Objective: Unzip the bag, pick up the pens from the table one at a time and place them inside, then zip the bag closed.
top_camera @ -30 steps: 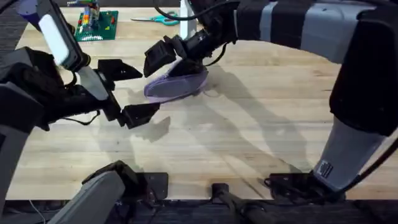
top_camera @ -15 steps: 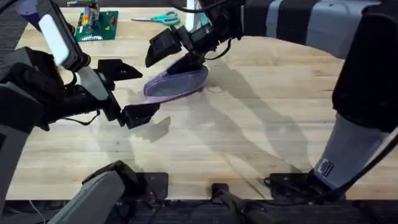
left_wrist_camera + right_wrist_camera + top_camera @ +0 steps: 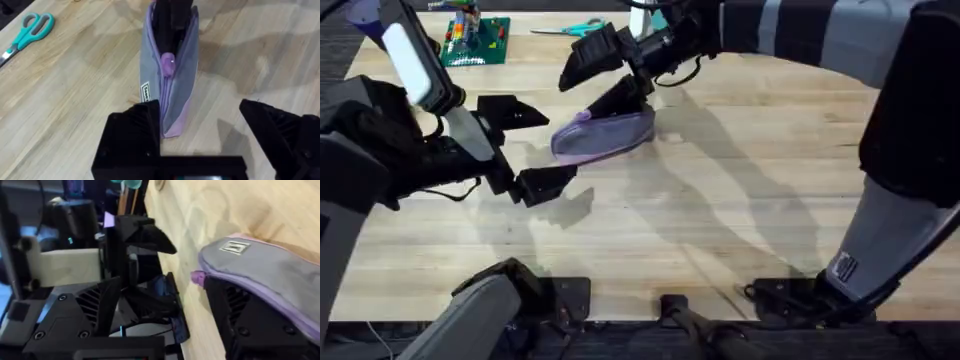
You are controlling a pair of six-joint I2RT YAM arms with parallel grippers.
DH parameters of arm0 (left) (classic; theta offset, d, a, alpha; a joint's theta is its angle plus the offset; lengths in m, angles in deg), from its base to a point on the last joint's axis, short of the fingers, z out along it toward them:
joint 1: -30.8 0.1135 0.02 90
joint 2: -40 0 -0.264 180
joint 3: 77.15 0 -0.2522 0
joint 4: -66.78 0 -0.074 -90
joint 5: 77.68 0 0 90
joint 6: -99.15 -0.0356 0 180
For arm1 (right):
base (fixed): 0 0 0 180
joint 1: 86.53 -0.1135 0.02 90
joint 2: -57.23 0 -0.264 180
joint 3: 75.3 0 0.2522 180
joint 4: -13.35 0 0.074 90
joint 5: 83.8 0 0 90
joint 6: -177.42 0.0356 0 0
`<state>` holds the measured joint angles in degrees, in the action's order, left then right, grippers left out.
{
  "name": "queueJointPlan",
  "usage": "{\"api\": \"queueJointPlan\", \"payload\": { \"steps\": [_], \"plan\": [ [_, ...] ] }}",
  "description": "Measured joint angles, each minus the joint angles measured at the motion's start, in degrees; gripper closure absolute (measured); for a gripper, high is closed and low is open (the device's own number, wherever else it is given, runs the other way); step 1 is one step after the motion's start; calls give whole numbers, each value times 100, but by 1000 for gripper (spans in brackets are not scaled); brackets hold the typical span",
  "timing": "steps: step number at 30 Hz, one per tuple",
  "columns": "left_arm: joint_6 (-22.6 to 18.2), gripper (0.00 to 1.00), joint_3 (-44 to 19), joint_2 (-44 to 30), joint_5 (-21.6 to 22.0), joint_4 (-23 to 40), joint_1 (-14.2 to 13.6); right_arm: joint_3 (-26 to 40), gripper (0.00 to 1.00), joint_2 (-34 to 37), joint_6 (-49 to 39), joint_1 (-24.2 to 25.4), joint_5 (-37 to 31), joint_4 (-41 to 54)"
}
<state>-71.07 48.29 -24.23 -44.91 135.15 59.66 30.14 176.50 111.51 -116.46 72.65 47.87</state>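
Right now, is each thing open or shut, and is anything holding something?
Pencil pouch: lying on its side, zipper partly open, pull about midway.
Left tool: open, holding nothing, at the pouch's near end.
Right tool: open, one finger poked into the pouch's open end.
Scissors: lying flat, blades shut.

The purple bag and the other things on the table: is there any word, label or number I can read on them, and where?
Nothing can be read.
The bag carries a small white tag on its side; its print is too small to read.
The green board at the far edge of the table: no legible text.
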Motion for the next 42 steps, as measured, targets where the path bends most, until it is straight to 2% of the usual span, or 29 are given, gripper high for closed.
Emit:
{"api": "queueJointPlan", "payload": {
  "steps": [14, 26, 42],
  "plan": [
    [0, 7, 0, 0, 0, 0, 0, 0, 6, 0, 472, -11, 469, -429],
    [0, 7, 0, 0, 0, 0, 0, 0, 6, 0, 855, 61, 1212, -799],
    [-2, 8, 0, 0, 0, 0, 0, 0, 6, -227, 1049, 188, 1349, -1315]
  ]
}}
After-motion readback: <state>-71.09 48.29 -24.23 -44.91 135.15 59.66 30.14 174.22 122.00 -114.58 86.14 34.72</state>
